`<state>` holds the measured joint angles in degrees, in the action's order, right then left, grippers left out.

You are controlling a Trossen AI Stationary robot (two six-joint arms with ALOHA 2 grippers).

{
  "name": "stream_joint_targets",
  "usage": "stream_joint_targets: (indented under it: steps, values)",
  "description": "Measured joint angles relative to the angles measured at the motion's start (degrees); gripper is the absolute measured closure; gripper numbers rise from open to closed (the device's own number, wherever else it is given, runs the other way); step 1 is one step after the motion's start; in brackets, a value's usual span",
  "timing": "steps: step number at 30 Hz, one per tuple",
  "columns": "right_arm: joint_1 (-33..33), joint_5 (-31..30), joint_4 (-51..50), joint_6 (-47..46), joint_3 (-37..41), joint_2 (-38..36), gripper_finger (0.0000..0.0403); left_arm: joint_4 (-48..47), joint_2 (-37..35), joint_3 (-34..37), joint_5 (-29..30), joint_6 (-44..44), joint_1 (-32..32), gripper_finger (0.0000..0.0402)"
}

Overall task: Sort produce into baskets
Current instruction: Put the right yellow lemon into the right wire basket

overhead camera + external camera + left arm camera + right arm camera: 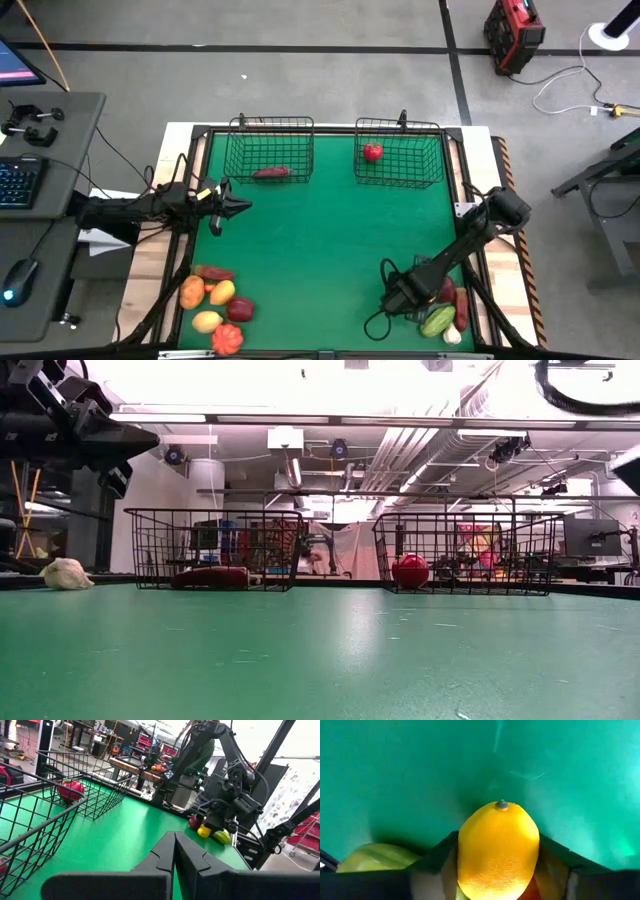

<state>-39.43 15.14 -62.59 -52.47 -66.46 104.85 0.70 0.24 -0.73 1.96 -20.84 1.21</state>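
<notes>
The yellow lemon (498, 851) you are after sits between the right gripper's (498, 870) two dark fingers, at the edge of the produce pile in the table's near right corner, well away from the right basket (400, 160) at the far side. In the right wrist view the fingers flank its widest part, one on each side, with the nub end pointing away from the wrist. Whether they already press on it, you cannot tell; the jaws stand partly closed around it.

Judge it as a light, hollow toy: stiff skin, finely pebbled but smooth enough to squirt out if you pinch near a tapered end. Take it across the fat middle, as the fingers are now set, and close gently.

Just beside the lemon lie a pale green piece (372, 857) and something red beneath it, so you may nudge neighbours when lifting. From the pile outward, the right basket already holds a red tomato (373, 152), and the left basket (270, 155) beside it holds a dark red piece (271, 172).

The left gripper (237, 207) waits fully closed and empty, just in front of the left basket. More produce (215, 305) lies in the near left corner.
</notes>
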Motion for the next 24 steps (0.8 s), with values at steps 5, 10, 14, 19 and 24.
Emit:
stream_joint_targets:
  steps: [5,10,14,19,24]
  values:
    - [1.3,-7.79,-8.49,2.73,-5.83,-2.55,0.0228,-0.01,0.01,0.02,0.0,0.0,-0.02,0.0402]
    - [6.51,-20.91,-15.49,5.16,-12.63,-5.67,0.0228,0.01,-0.01,0.01,0.01,0.0,-0.02,0.0402]
    - [13.52,-35.34,-19.24,7.95,-17.33,-8.54,0.0229,0.01,0.0,0.0,0.0,0.0,-0.01,0.0401]
    - [26.56,-50.45,-19.85,10.74,-18.25,-14.22,0.0229,0.01,0.01,0.0,0.0,0.0,0.0,0.0401]
    - [43.92,-54.43,-17.2,11.41,-14.59,-18.32,0.0229,-0.01,0.0,0.0,0.0,-0.02,0.0,0.0402]
